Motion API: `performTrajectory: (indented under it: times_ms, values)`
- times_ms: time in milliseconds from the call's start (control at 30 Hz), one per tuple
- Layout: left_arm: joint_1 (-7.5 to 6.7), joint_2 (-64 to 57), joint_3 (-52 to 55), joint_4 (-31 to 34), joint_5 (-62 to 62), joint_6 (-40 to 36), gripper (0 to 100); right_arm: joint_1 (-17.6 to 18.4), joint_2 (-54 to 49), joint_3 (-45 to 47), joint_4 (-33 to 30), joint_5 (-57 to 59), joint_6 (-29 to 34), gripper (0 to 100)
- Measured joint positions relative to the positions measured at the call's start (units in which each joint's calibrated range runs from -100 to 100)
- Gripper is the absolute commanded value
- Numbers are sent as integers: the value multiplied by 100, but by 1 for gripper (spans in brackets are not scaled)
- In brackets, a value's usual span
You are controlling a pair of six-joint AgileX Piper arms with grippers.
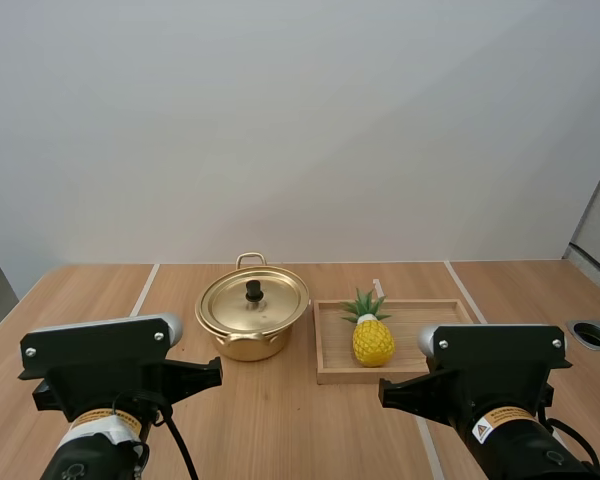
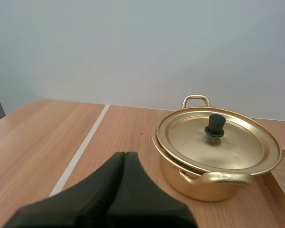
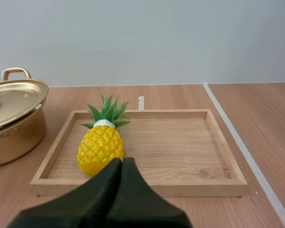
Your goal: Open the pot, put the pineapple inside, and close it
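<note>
A gold pot (image 1: 252, 318) (image 2: 213, 159) (image 3: 13, 121) stands on the table with its lid (image 1: 253, 301) (image 2: 217, 138) on, black knob (image 1: 253, 291) (image 2: 214, 126) upward. To its right a yellow pineapple (image 1: 372, 335) (image 3: 101, 144) with green leaves lies in the left part of a wooden tray (image 1: 420, 330) (image 3: 180, 152). My left gripper (image 2: 124, 159) is shut on nothing, short of the pot and to its left. My right gripper (image 3: 122, 164) is shut on nothing, just before the tray's near rim, close to the pineapple.
White tape lines (image 1: 142, 290) (image 1: 465, 292) run across the wooden table. A round metal-rimmed hole (image 1: 592, 334) sits at the table's right edge. Both my grippers (image 1: 110, 380) (image 1: 495, 375) fill the near foreground.
</note>
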Motion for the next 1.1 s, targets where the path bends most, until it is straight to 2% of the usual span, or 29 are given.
performTrajectory:
  times_ms: [133, 400, 467, 567, 733, 900, 1100]
  values:
    - [0, 0, 0, 0, -843, 0, 0, 0, 0, 0, -17, -1218, 0, 0]
    - [0, 0, 0, 122, -4918, 69, 0, 0, 0, 0, -219, -4617, 0, 0]
    - [0, 0, 0, 286, -5969, 92, 0, 0, 0, 0, -472, -5505, 0, 0]
    - [0, 0, -65, 509, -6678, 268, 0, 0, 0, 0, -1094, -6355, 0, 0]
    - [0, -12, -493, 621, -6901, 523, 0, 0, -9, -204, -1758, -6517, -124, 0]
    - [0, -12, -1615, 632, -6494, 591, 0, 0, -13, -1438, -1098, -5857, -132, 0]
    - [0, 456, -2990, 464, -5198, 591, 0, 0, 291, -3412, -858, -3803, -132, 0]
